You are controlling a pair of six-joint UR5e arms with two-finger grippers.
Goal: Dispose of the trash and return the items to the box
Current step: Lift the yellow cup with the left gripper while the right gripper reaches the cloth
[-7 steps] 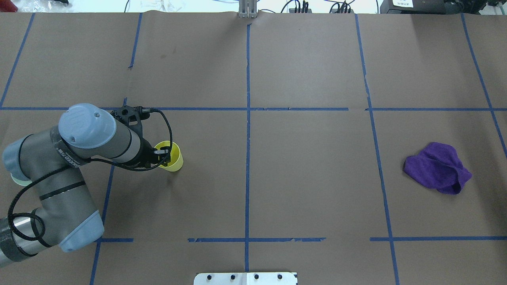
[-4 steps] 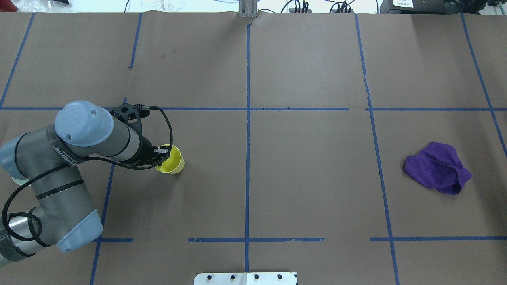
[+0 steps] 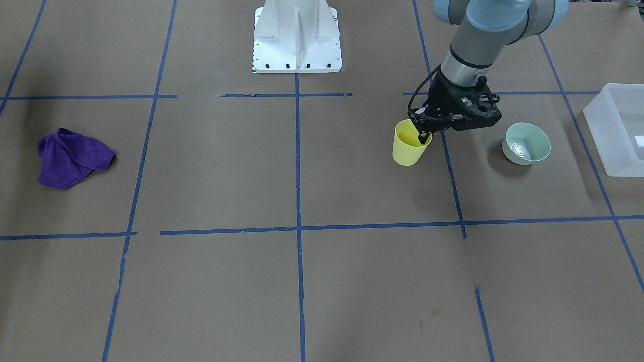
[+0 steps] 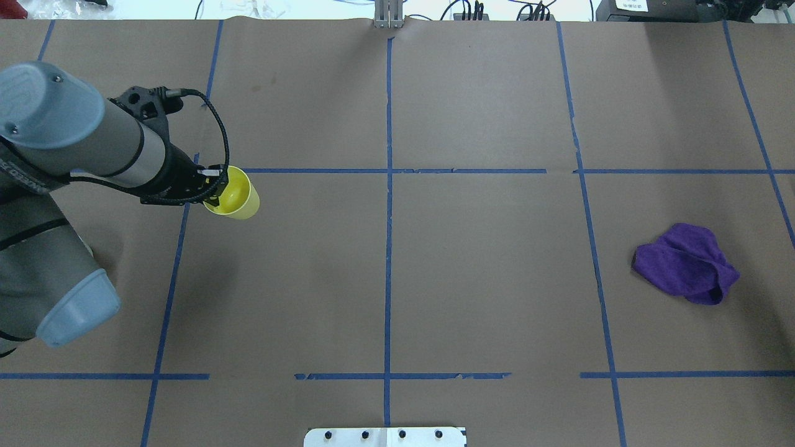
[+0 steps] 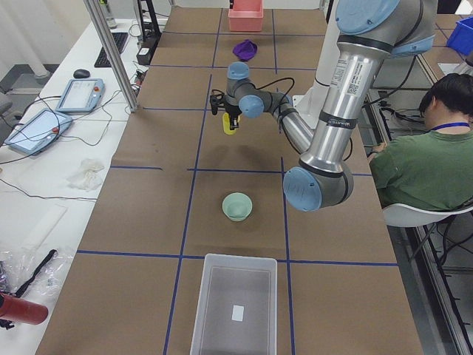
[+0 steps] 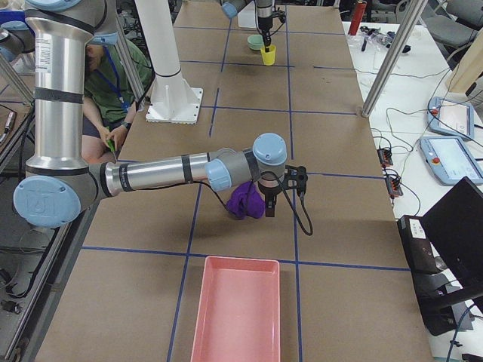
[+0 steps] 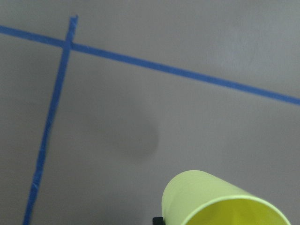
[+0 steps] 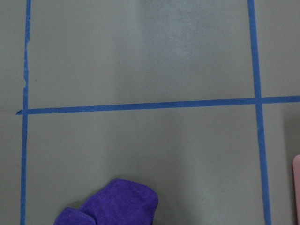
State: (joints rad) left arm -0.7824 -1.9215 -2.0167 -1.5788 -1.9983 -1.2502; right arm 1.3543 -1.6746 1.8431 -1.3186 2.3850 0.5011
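The yellow cup [image 4: 235, 195] hangs tilted in my left gripper [image 4: 213, 186], above the brown table. The gripper is shut on the cup's rim, with one finger inside and one outside. The front view shows the cup [image 3: 410, 148] and the gripper [image 3: 424, 134] too. In the left wrist view the cup [image 7: 220, 201] sits at the bottom, with its shadow on the paper below. The frosted box [image 3: 616, 128] stands beyond the left arm's side, also seen in the exterior left view [image 5: 235, 303]. My right gripper [image 6: 269, 205] hovers by a purple cloth [image 6: 241, 200]; I cannot tell if it is open.
A pale green bowl [image 3: 526, 143] stands between the cup and the box. The purple cloth [image 4: 686, 264] lies at the right side of the table. A pink tray [image 6: 235, 317] lies at the right end. Blue tape lines cross the paper.
My left gripper has lifted the yellow cup off the table and carried it up and to the left in the overhead view. The purple cloth has not moved.
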